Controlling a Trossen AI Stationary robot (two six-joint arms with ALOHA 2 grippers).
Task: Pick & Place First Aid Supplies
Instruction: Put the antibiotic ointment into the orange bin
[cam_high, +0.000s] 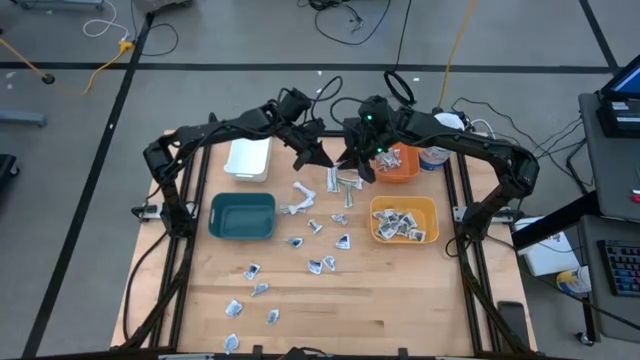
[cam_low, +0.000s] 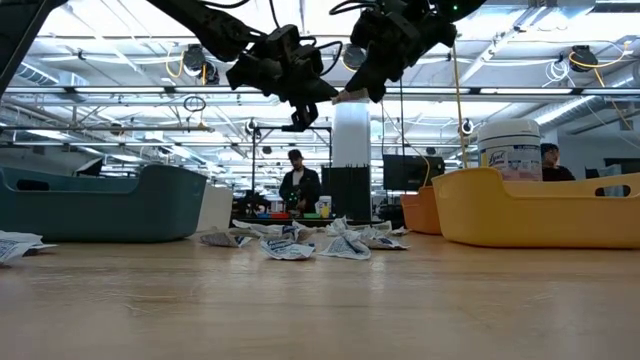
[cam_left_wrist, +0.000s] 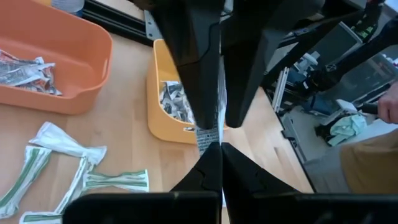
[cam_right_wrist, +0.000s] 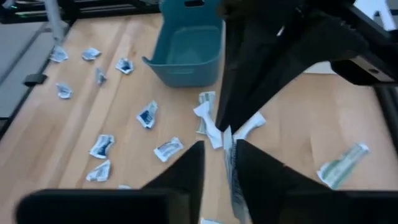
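High over the table's middle my two grippers meet tip to tip. My left gripper (cam_high: 318, 155) (cam_left_wrist: 221, 146) is shut on a narrow white-grey wrapped strip (cam_left_wrist: 208, 135) (cam_low: 345, 97). My right gripper (cam_high: 352, 165) (cam_right_wrist: 221, 152) faces it with its fingers a little apart, and the strip (cam_right_wrist: 229, 149) runs between them. Below, many small packets (cam_high: 316, 226) and green-striped strips (cam_high: 340, 186) lie flat on the wooden table (cam_high: 400, 300). My left gripper pinches one end of the strip (cam_left_wrist: 211, 142) between its two fingertips, coming slanting down from the table's left. The strip is lifted clear of the table and reaches on toward my right gripper. My right gripper has the strip beside the inner side of one finger (cam_right_wrist: 255, 168), with a free gap to the other; I cannot tell whether it touches.
A white bin (cam_high: 248, 158) and a teal bin (cam_high: 242, 215) stand on the left. An orange bin (cam_high: 400, 162) and a yellow bin (cam_high: 405, 222), both holding packets, stand on the right beside a white-lidded tub (cam_high: 433, 157). People show in the room behind.
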